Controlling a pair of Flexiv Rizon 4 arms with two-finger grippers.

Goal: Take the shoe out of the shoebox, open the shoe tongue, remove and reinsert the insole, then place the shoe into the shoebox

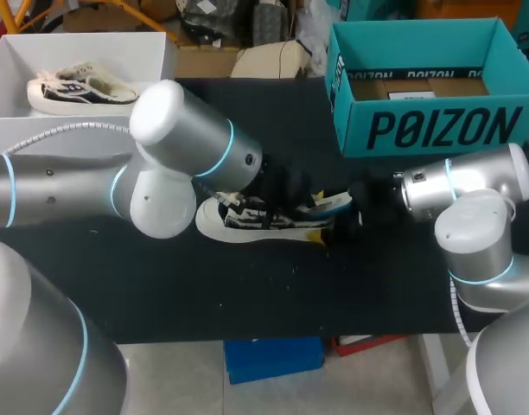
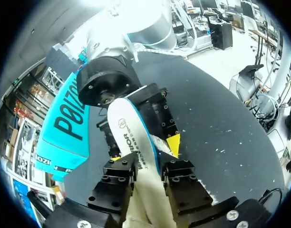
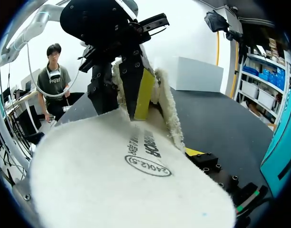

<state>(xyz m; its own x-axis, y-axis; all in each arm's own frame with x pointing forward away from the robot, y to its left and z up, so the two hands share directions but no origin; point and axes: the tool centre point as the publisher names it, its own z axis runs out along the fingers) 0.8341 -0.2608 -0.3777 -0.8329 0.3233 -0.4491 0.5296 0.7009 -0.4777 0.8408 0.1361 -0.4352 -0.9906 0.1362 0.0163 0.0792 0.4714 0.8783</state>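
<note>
A black-and-white patterned shoe (image 1: 264, 218) stands upright on its sole in the middle of the black table (image 1: 247, 294). Its insole (image 2: 131, 137) is partly in the shoe, with the heel end sticking up and out toward the right gripper. My left gripper (image 2: 149, 166) hangs over the shoe's heel end, slightly open at the middle of the insole. My right gripper (image 1: 349, 212) faces it from the right and stands open. The shoe's heel is between the right gripper's fingers, and one yellow fingertip (image 3: 193, 152) shows past the insole's edge. The left gripper (image 3: 119, 107) is opening at the insole's middle.
An open teal shoebox (image 1: 437, 130) stands at the back right, close behind my right arm. A white open box (image 1: 14, 52) at the back left holds a second, similar shoe (image 1: 79, 86). Bare black table lies in front of the shoe.
</note>
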